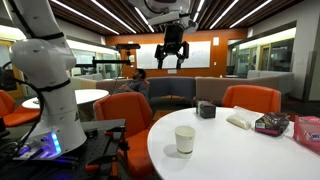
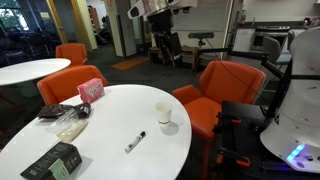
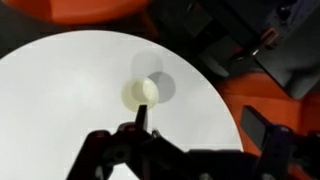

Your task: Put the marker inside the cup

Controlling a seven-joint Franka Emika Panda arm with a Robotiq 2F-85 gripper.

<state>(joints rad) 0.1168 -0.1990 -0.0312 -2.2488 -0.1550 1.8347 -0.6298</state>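
Note:
The off-white paper cup [image 1: 185,139] stands upright on the round white table [image 1: 230,155]; it also shows in an exterior view [image 2: 165,114] and from above in the wrist view [image 3: 142,93]. The dark marker [image 2: 135,141] lies flat on the table a short way from the cup, toward the table's front edge. I cannot make it out in the wrist view. My gripper [image 1: 173,58] hangs high above the table, open and empty; it also shows in an exterior view [image 2: 165,47] and in the wrist view [image 3: 200,125].
A dark grey box [image 1: 206,109], a white bag [image 1: 240,119] and a pink pack [image 1: 306,128] lie on the table's far side. A black box [image 2: 50,160] sits near its edge. Orange chairs [image 2: 222,88] ring the table.

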